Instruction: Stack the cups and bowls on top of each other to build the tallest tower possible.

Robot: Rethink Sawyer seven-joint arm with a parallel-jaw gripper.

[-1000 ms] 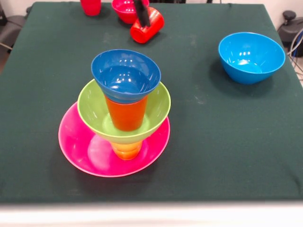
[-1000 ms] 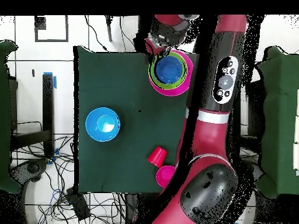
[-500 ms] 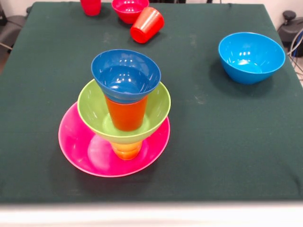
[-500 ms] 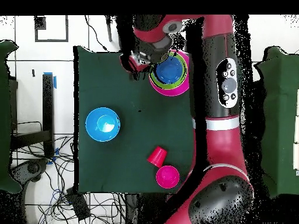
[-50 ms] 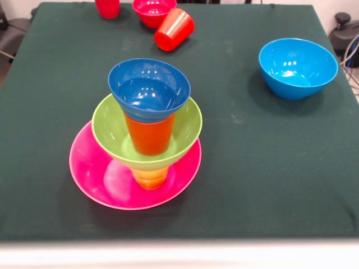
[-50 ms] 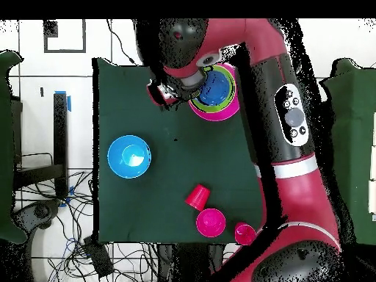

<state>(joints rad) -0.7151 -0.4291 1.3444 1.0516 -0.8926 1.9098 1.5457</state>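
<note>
the tower (image 5: 147, 131) stands near the table's front edge, the dark blue bowl (image 5: 149, 88) on top. the gripper (image 6: 167, 93) hovers just beside it; whether it is open or holding something, i cannot tell. the red cup (image 5: 174, 29) lies far behind the tower; to add it, lower it slowly, centred over the blue bowl.

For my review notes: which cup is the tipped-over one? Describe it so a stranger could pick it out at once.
Start at the tower on the green table, then look to the far edge behind it. There a small red bowl sits beside an upright red cup. The tipped red cup lies on its side against that bowl, the only cup not standing.
</note>
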